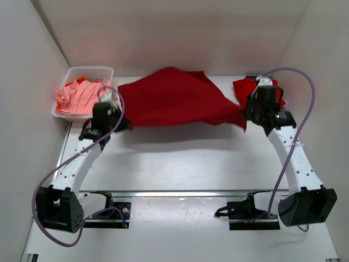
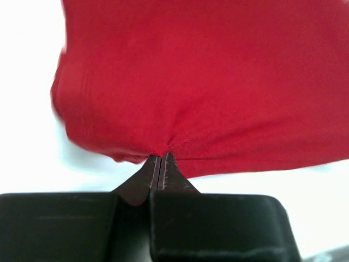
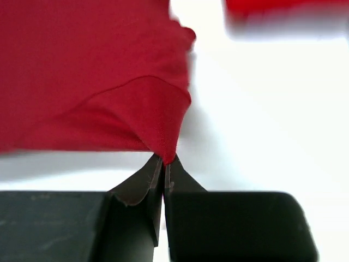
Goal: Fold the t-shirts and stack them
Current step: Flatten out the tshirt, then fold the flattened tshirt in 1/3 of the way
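Note:
A large dark maroon t-shirt (image 1: 174, 98) hangs stretched between both grippers above the table, its near edge lifted. My left gripper (image 1: 121, 123) is shut on the shirt's left corner; the cloth (image 2: 207, 82) bunches at the fingertips (image 2: 160, 158). My right gripper (image 1: 246, 113) is shut on the right corner; the hem (image 3: 136, 103) pinches in at the tips (image 3: 165, 161). A bright red t-shirt (image 1: 245, 87) lies behind the right gripper. Salmon-pink (image 1: 79, 98) and orange (image 1: 80, 81) shirts sit in the basket.
A white lattice basket (image 1: 90, 72) stands at the back left corner. White walls enclose the table on the left, back and right. A metal rail (image 1: 180, 194) with the arm bases runs along the near edge.

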Robot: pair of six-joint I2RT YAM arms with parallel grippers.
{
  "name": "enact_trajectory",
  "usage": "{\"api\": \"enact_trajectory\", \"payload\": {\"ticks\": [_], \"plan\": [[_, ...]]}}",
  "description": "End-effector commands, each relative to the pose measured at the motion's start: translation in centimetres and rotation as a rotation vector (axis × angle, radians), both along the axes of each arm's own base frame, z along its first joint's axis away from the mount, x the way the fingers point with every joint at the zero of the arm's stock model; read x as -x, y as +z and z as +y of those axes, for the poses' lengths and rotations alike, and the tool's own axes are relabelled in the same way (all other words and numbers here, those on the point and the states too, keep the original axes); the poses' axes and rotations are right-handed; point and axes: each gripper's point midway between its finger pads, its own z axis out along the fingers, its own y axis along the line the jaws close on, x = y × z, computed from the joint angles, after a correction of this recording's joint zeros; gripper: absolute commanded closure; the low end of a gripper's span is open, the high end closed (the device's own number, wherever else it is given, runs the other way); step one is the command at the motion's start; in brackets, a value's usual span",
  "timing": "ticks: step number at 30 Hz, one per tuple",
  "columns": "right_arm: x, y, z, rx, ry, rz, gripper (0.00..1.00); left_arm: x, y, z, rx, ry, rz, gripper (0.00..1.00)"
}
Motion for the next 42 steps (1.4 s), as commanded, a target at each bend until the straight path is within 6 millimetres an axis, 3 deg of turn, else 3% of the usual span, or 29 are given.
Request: {"api": "enact_trajectory", "payload": {"ticks": [1, 2, 4, 6, 7, 13, 15, 18, 24, 28, 29, 36, 42], "plan": [[4.2, -2.2, 0.0, -0.073, -0.025, 0.044, 1.0, 4.7, -4.0, 1.3, 0.018, 0.02, 0.07, 1.0], [5.0, -3.2, 0.1, -0.08, -0.031, 0.074, 1.0, 5.5, -5.3, 1.6, 0.022, 0.033, 0.11, 1.0], [7.8, -7.2, 0.0, -0.094, -0.065, 0.216, 1.0, 7.7, -7.9, 2.6, 0.003, 0.071, 0.187, 1.0], [9.9, -9.6, -0.2, -0.119, -0.094, 0.31, 1.0, 9.3, -9.4, 2.5, -0.012, 0.066, 0.236, 1.0], [11.3, -11.1, 0.0, -0.14, -0.092, 0.377, 1.0, 9.4, -9.2, 2.5, -0.004, 0.071, 0.235, 1.0], [15.9, -15.0, 1.1, -0.227, -0.093, 0.585, 1.0, 12.7, -12.0, 2.2, -0.001, 0.073, 0.369, 1.0], [16.1, -16.0, 1.3, -0.212, -0.083, 0.626, 1.0, 12.4, -11.5, 2.2, 0.0, 0.078, 0.363, 1.0], [15.2, -16.1, 1.2, -0.237, -0.076, 0.624, 1.0, 11.9, -11.8, 2.9, 0.01, 0.12, 0.385, 1.0], [10.6, -15.2, 0.8, -0.265, -0.059, 0.585, 1.0, 9.3, -11.5, 2.8, 0.015, 0.138, 0.368, 1.0], [7.6, -15.8, 0.4, -0.249, -0.052, 0.596, 1.0, 7.2, -11.8, 2.4, 0.006, 0.125, 0.397, 1.0], [7.2, -15.8, 0.4, -0.244, -0.046, 0.591, 1.0, 6.4, -11.0, 2.5, 0.005, 0.131, 0.379, 1.0], [3.4, -16.5, -0.4, -0.229, -0.049, 0.596, 1.0, 2.6, -10.6, 2.8, -0.031, 0.131, 0.379, 1.0], [0.9, -17.5, -0.3, -0.22, -0.032, 0.607, 1.0, 0.8, -12.0, 2.6, -0.047, 0.118, 0.416, 0.98]]}}
